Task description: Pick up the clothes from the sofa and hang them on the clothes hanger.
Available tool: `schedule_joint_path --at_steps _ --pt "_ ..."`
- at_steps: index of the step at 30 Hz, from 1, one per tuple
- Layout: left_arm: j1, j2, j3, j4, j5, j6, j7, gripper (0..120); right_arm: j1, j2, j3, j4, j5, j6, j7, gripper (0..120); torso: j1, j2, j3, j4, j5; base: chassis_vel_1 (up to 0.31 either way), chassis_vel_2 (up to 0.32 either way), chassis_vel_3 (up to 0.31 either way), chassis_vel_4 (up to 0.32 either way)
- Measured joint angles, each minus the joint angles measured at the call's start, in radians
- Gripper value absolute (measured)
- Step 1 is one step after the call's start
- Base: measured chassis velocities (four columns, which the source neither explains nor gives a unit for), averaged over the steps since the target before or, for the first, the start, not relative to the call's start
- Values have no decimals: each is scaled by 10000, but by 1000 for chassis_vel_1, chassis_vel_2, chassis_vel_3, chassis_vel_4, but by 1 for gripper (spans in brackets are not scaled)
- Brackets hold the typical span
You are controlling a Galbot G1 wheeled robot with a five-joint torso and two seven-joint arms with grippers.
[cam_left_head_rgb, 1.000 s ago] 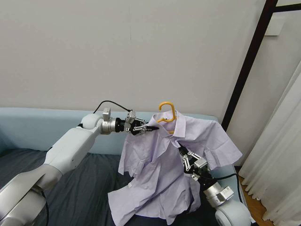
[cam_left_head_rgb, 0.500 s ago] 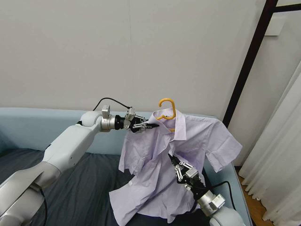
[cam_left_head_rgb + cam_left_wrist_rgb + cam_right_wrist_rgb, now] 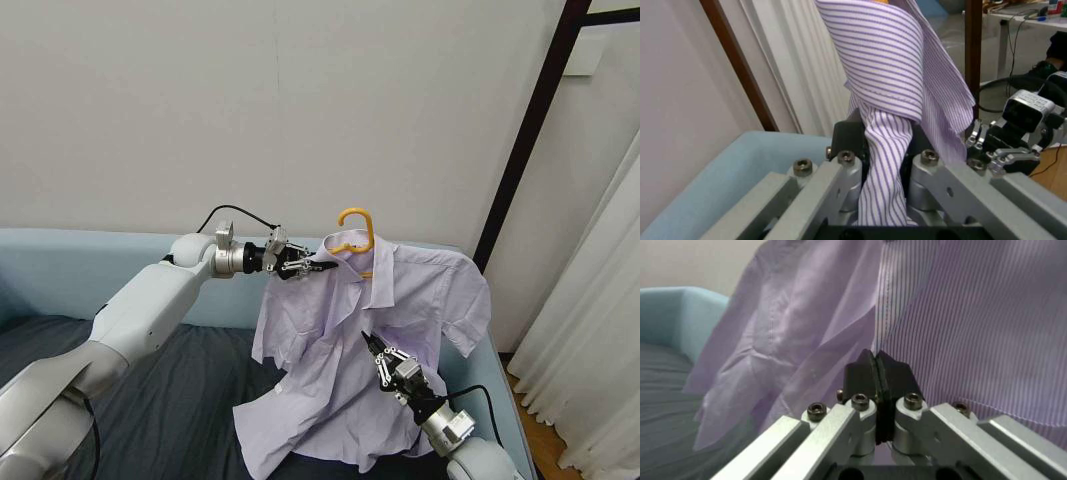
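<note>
While the left fingers (image 3: 300, 268) pinch the shirt collar (image 3: 345, 270), the right fingers (image 3: 863, 375) sit clenched, empty.

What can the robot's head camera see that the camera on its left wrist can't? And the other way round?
Head view: the whole shirt spread out with both sleeves, the hanger's yellow hook, and the sofa's dark seat. Left wrist view: the shirt's thin purple stripes up close, a fold pinched in the left gripper, and a desk far behind. Both: the shirt, the left gripper holding it near the collar, the right gripper lower down, and the white curtain.
</note>
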Motion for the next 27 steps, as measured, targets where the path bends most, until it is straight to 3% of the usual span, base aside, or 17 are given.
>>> schedule_joint_path --at_steps 3,6,9,13,15,18,19,23,24,27 --pt "-20 46 52 -77 -24 23 13 7 -12 51 -184 -9 -65 6 692 7 0 0 0 1 0 0 0 0 0" --pt "-111 102 153 -74 -27 28 25 7 -121 -2 -306 -68 -193 171 798 18 0 0 0 3 -1 0 0 0 0" --pt "-168 118 208 -39 -27 27 30 7 -203 -73 -374 -80 -277 295 810 22 0 0 0 2 0 0 0 0 0" --pt "-844 91 620 549 28 -115 157 7 -1228 -943 -596 615 -122 1217 362 41 -1 0 0 -3 3 0 0 0 0" --pt "-1084 77 730 711 87 -183 236 7 -1466 -1251 -319 1157 614 1315 -335 48 -1 0 0 -5 5 0 0 0 0" --pt "-1464 74 856 956 487 -393 471 7 -1460 -2041 371 2599 3040 750 -1108 63 -1 1 -1 1 2 0 0 0 0" --pt "-1464 74 856 956 487 -393 471 7 -1460 -2041 371 2599 3040 750 -1108 63 -1 1 -1 1 2 0 0 0 0" --pt "-1690 47 928 1067 887 -670 789 7 -1219 -3375 1544 4015 6536 -962 -1442 79 0 0 0 4 -2 0 0 0 0" --pt "-1690 47 928 1067 887 -670 789 7 -1219 -3375 1544 4015 6536 -962 -1442 79 0 0 0 4 -2 0 0 0 0" --pt "-1920 4 956 1055 1123 -781 1215 7 -952 -4754 2829 3920 8505 -1824 -3094 93 -1 0 0 -2 5 0 0 0 0"
